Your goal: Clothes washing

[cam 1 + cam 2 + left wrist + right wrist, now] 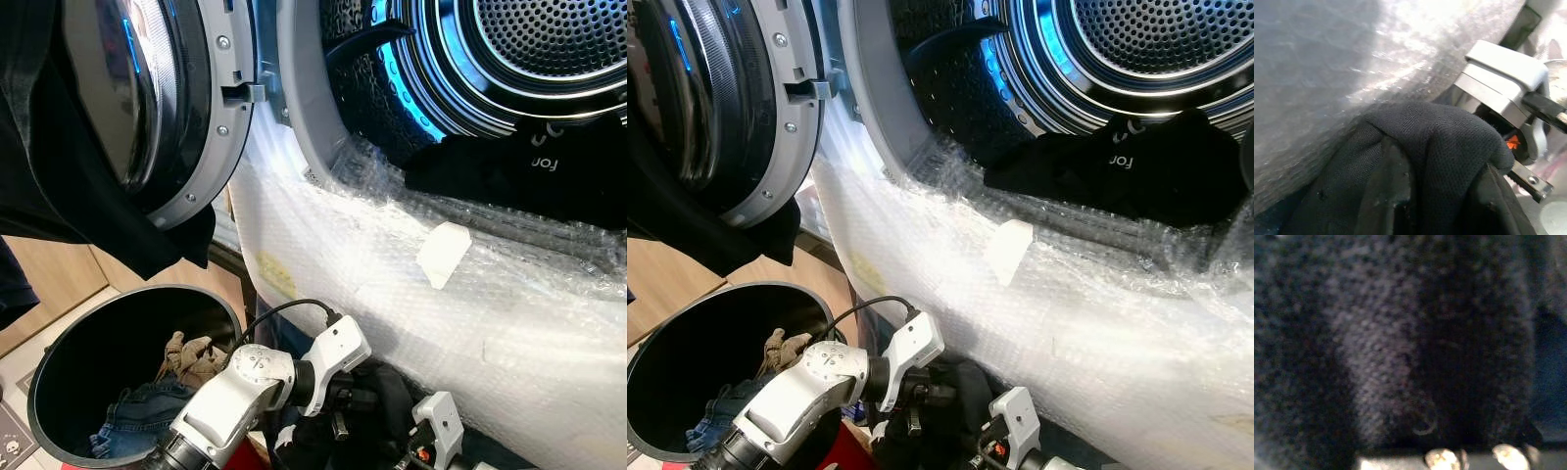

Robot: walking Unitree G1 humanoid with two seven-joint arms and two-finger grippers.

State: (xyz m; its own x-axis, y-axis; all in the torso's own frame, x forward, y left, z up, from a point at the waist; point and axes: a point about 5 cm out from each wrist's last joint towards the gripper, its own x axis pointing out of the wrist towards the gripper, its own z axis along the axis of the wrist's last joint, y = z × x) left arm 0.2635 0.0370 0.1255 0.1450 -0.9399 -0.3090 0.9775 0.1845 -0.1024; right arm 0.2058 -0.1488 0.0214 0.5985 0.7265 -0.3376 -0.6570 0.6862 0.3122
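You've got both arms down low in front of the washing machine (pixel 323 127), and between them sits a bunched black garment (pixel 377 406). Your left gripper (pixel 338 416) is buried in that cloth; the left wrist view has black mesh fabric draped right over the fingers, so it looks clamped on the garment, though I can't see the fingertips themselves. Your right gripper (pixel 421 452) is just beside it, pressed into the same bundle. Its own view is nothing but dark knit up close, and I cannot tell whether those fingers are apart or together.

Above and ahead of both claws, the drum (pixel 1156 39) is open, with another dark garment (pixel 1136 171) already lying across its lip. The door (pixel 167 108) hangs open up beyond the left claw, more dark cloth draped below it. The laundry bin (pixel 59 352) stands just outside the left arm, jeans (pixel 132 416) and a tan item (pixel 191 357) inside.

My call: you're mid-lift. Raise both claws together so the bundle doesn't sag, and clear the bubble wrap (pixel 392 284) on the machine's front before pushing forward; loose cloth could snag there. Push deep, past the garment on the lip, before letting go.
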